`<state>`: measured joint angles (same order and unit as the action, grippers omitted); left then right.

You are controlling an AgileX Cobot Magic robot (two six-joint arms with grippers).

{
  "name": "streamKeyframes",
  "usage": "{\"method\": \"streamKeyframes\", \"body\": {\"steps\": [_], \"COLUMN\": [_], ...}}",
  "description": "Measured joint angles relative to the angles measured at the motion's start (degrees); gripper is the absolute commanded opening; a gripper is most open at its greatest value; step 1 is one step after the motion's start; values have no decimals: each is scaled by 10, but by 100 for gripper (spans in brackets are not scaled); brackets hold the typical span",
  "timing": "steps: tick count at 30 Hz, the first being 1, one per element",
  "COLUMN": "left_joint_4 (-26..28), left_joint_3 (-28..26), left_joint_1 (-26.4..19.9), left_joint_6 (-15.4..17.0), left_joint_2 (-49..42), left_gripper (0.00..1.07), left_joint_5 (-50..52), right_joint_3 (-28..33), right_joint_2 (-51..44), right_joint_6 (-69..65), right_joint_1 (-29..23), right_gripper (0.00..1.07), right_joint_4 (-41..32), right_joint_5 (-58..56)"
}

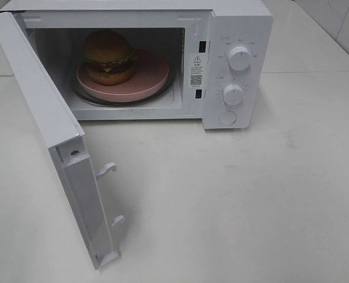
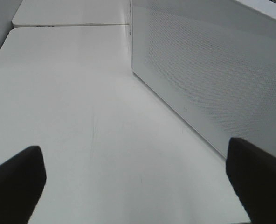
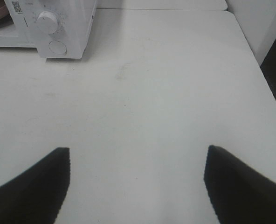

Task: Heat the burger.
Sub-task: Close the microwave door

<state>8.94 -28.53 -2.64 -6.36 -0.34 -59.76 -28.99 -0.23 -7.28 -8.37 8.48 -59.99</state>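
Tools both empty, jaws apart: left tool (image 2: pixel 135 161) beside open microwave door (image 2: pixel 212 70), right tool (image 3: pixel 138 154) over counter (image 3: pixel 152 93).
Noted burger (image 1: pixel 108 57) on pink plate (image 1: pixel 154 73) inside microwave (image 1: pixel 239 32), past the door; left arm looked nearer for swinging it shut.

Glossy bun, dull plate, smooth white casing all round.

The burger (image 1: pixel 106 50) has a shiny, glazed-looking bun above a frilly green leaf, and the pink plate (image 1: pixel 154 73) has a dull, even finish. The turntable (image 1: pixel 95 100) looks dark, near black. The microwave (image 1: pixel 236 23) has a smooth white casing, painted metal or plastic by the look of it, and its knobs (image 1: pixel 239 57) look like smooth white plastic. The door (image 1: pixel 42 100) is smooth and white too, with a fine dotted mesh pattern on its outer face. The table (image 1: pixel 233 206) is white and smooth with a faint sheen and a few light scuffs. The left gripper (image 2: pixel 134 149) and right gripper (image 3: pixel 138 150) look matt black.
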Motion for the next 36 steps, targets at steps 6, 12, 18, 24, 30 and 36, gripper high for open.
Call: {"method": "streamKeyframes", "body": {"steps": [6,12,18,24,30,36], "left_joint_4": [5,13,15,16,16,15], "left_joint_3": [0,-12,-30,-30,-30,-30], "left_joint_1": [0,0,0,0,0,0], "left_joint_6": [0,0,-1,-1,-1,-22], "left_joint_2": [0,9,64,126,182,242], "left_gripper": [103,98,75,40,4,0], "left_joint_5": [0,3,37,62,100,183], "right_joint_3": [0,0,0,0,0,0], "right_joint_2": [0,0,0,0,0,0], "right_joint_6": [0,0,0,0,0,0], "right_joint_1": [0,0,0,0,0,0], "right_gripper": [76,76,76,76,76,76], "right_joint_4": [0,0,0,0,0,0], "right_joint_5": [0,0,0,0,0,0]}}
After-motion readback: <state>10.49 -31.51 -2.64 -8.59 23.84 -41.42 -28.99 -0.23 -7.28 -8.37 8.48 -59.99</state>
